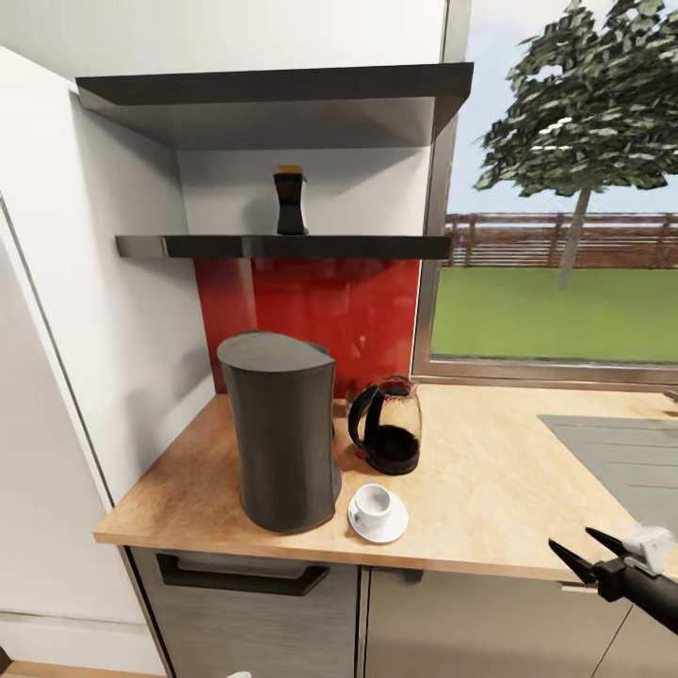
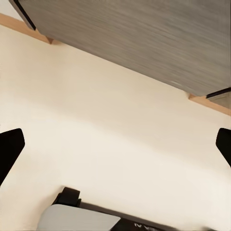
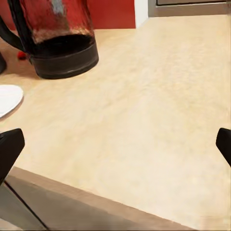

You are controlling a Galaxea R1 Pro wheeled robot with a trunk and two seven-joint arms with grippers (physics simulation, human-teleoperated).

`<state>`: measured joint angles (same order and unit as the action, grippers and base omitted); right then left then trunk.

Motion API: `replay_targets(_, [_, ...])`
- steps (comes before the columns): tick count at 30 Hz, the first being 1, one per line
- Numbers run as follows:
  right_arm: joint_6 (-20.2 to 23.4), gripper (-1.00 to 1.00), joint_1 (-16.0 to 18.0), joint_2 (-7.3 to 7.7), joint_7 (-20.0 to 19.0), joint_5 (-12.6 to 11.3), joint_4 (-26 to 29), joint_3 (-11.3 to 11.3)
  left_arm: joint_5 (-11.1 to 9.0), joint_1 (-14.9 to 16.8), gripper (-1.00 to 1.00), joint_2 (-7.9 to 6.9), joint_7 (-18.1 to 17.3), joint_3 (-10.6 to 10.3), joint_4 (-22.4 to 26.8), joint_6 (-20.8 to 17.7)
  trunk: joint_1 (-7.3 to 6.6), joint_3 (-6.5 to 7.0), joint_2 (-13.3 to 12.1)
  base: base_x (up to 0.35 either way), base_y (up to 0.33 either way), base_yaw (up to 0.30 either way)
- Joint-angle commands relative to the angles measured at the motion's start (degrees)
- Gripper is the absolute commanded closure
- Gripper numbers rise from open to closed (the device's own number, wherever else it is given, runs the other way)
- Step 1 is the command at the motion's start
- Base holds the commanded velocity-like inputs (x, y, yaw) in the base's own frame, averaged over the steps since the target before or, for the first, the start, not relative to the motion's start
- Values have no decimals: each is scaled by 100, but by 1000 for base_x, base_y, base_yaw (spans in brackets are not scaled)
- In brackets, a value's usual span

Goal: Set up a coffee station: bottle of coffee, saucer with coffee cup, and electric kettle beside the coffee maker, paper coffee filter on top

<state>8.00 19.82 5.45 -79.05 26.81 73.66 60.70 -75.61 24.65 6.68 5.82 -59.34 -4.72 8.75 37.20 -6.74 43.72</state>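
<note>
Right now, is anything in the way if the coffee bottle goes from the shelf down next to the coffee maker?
Nothing visible blocks it. The bottle stands alone on the shelf, above the coffee maker; bare counter lies beside it.

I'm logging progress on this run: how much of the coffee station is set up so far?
Done: the coffee maker stands on the countertop, the electric kettle beside it, and the coffee cup sits on the saucer next to it. In hand: nothing; the right gripper is open and empty at the counter edge. Left: the bottle of coffee is on the shelf, and no filter lies on the coffee maker.
</note>
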Motion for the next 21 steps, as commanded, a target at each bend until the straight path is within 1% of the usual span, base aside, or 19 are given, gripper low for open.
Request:
replay_targets(1, [18, -100, -53, -12, -43, 48, -20, 145, -15, 5, -100, 6, 7, -34, -13, 12, -21, 9, -34, 0, 0, 0])
replay_targets(3, [-41, -100, -172, -35, -54, 92, -72, 398, -15, 5, -100, 8, 7, -34, -8, 12, -65, 45, -114, 0, 0, 0])
replay_targets(4, [-51, -100, -210, -40, -56, 103, -83, 450, -15, 5, -100, 8, 7, -34, -5, 12, -87, 63, -154, 0, 0, 0])
replay_targets(10, [-81, -100, -432, -53, -46, 229, -98, 556, -15, 5, -100, 8, 7, -34, -3, 12, -219, 171, -395, 0, 0, 0])
replay_targets(12, [-186, -100, -558, -69, -34, 288, -110, 684, -15, 5, -100, 8, 7, -34, -3, 12, -263, 207, -475, 0, 0, 0])
replay_targets(13, [-308, -100, -615, -82, -28, 341, -162, 792, -15, 5, -100, 8, 7, -34, -3, 12, -285, 225, -515, 0, 0, 0])
replay_targets(14, [-511, -100, -647, -120, -22, 451, -301, 922, -15, 5, -100, 8, 7, -34, -3, 12, -307, 243, -555, 0, 0, 0])
replay_targets(15, [-639, -100, -660, -145, -19, 528, -389, 989, -15, 5, -100, 8, 7, -34, -1, 12, -329, 261, -596, 0, 0, 0])
replay_targets(18, [-890, -100, -675, -205, 0, 764, -632, 1084, -15, 5, -100, 15, 7, -34, 1, 12, -394, 314, -716, 0, 0, 0])
replay_targets(20, [-981, -100, -679, -212, 43, 910, -820, 1105, -15, 5, -100, 16, 7, -34, 4, 12, -438, 350, -796, 0, 0, 0])
replay_targets(21, [-1091, -100, -680, -207, 177, 1021, -1037, 1127, -15, 5, -100, 18, 7, -34, 5, 12, -460, 368, -836, 0, 0, 0])
